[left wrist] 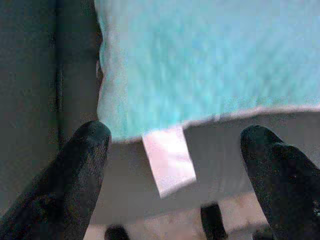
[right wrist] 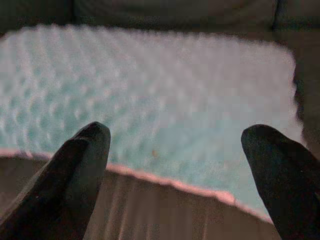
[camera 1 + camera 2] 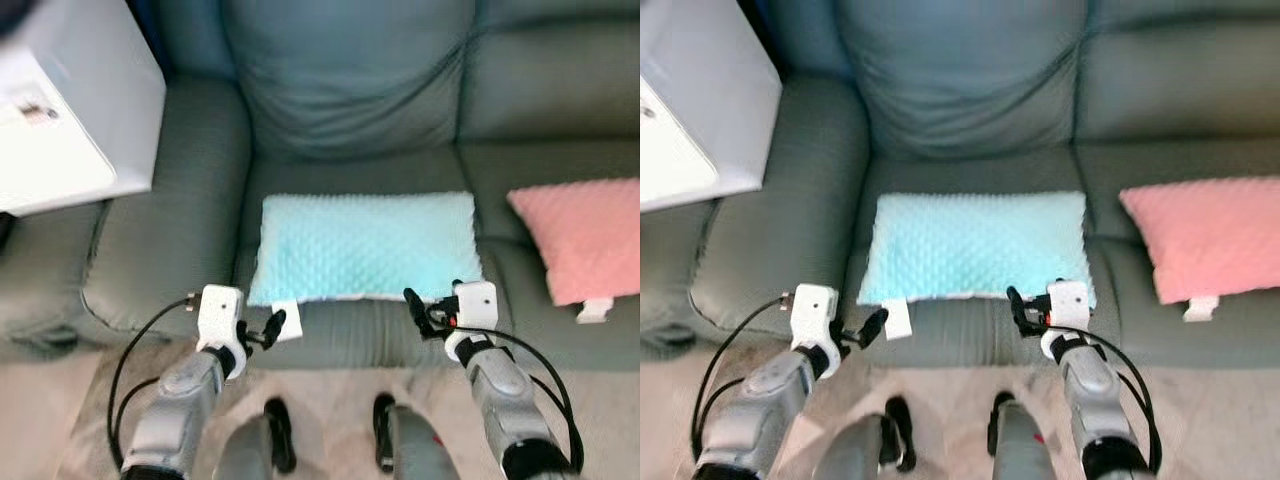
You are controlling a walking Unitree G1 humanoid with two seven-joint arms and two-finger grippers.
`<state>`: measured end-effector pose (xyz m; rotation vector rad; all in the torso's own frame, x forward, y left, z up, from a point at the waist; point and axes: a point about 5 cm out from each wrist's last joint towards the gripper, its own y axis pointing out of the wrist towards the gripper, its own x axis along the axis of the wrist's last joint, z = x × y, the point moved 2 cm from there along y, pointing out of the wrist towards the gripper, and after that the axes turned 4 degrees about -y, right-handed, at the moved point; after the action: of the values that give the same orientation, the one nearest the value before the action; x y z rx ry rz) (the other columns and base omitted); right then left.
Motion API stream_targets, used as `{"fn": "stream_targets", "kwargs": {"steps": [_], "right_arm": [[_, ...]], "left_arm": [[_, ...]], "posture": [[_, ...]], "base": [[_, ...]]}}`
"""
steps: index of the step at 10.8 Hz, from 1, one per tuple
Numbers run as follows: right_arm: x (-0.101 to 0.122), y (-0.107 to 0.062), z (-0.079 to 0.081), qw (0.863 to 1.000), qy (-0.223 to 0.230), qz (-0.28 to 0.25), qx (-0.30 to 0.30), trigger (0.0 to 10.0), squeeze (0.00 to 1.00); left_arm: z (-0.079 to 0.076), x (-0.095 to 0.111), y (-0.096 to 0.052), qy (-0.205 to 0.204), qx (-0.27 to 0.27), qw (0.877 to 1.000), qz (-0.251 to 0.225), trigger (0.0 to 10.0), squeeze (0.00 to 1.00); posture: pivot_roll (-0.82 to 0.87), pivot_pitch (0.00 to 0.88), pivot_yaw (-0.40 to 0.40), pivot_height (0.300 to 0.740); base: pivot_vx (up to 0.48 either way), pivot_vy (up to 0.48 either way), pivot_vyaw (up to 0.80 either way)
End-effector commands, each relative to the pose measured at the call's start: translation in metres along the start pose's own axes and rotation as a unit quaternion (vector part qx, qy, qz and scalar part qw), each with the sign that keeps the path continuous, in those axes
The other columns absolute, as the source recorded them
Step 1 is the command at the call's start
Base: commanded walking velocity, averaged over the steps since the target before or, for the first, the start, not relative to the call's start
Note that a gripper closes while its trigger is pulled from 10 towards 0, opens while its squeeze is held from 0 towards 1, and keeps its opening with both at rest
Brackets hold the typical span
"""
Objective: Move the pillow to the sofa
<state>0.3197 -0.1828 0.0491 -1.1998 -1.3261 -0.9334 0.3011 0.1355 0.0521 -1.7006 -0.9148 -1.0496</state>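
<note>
Two pillows lie on a grey-green sofa. One, a light turquoise pillow with a dimpled surface, lies flat on the left end seat cushion, its front edge near the front of the seat. A white tag hangs from its front left corner. Well apart from it on the next seat, to the robot's right, lies a pink pillow.

Both silver arms reach forward toward the front of the seat. Just beside the white tag hovers the left gripper, its two black fingers spread apart with nothing between them. At the turquoise pillow's front right corner sits the right gripper, its fingers likewise spread wide and holding nothing.

A white boxy object stands beside the sofa's left armrest. Pale carpet shows below the seat front.
</note>
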Motion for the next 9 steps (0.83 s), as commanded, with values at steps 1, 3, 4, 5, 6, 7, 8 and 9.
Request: {"fn": "stream_targets", "kwargs": {"steps": [1,3,4,5,6,7,8,9], "right_arm": [[0.000,-0.002,0.007,1.000,0.002,0.001,0.008,10.0,0.00],[0.031,0.004,0.023,0.997,-0.030,-0.059,0.038,10.0,0.00],[0.051,0.009,0.033,0.994,-0.033,-0.088,0.058,10.0,0.00],[0.062,0.013,0.040,0.991,-0.039,-0.104,0.076,10.0,0.00],[0.072,0.014,0.048,0.988,-0.046,-0.106,0.104,10.0,0.00],[0.076,0.015,0.053,0.982,-0.075,-0.112,0.131,10.0,0.00],[0.080,0.017,0.054,0.982,-0.079,-0.111,0.131,10.0,0.00],[0.080,0.020,0.052,0.985,-0.070,-0.103,0.117,10.0,0.00]], "left_arm": [[0.013,-0.003,-0.003,0.003,0.030,1.000,-0.002,10.0,0.00],[0.030,0.008,-0.007,0.042,0.071,0.996,-0.034,10.0,0.00],[0.041,0.009,-0.012,0.061,0.082,0.994,-0.035,10.0,0.00],[0.049,0.008,-0.014,0.070,0.086,0.993,-0.029,10.0,0.00],[0.053,0.013,-0.012,0.075,0.092,0.992,-0.041,10.0,0.00],[0.056,0.018,-0.007,0.066,0.115,0.990,-0.049,10.0,0.00],[0.057,0.020,-0.005,0.069,0.125,0.988,-0.053,10.0,0.00],[0.056,0.019,-0.003,0.069,0.129,0.988,-0.056,10.0,0.00]], "posture": [[-0.16,0.160,0.070,0.740],[-0.18,0.125,0.070,0.740],[-0.18,0.094,0.078,0.740],[-0.17,0.074,0.075,0.740],[-0.16,0.034,0.069,0.740],[-0.16,0.000,0.063,0.740],[-0.16,0.000,0.056,0.740],[-0.16,0.000,0.049,0.740]], "base": [[0.000,0.000,0.00],[0.000,0.000,0.00],[0.000,0.000,0.00],[0.000,0.000,0.00],[0.000,0.000,0.00],[0.000,0.000,0.00],[0.000,0.000,0.00],[0.000,0.000,0.00]]}}
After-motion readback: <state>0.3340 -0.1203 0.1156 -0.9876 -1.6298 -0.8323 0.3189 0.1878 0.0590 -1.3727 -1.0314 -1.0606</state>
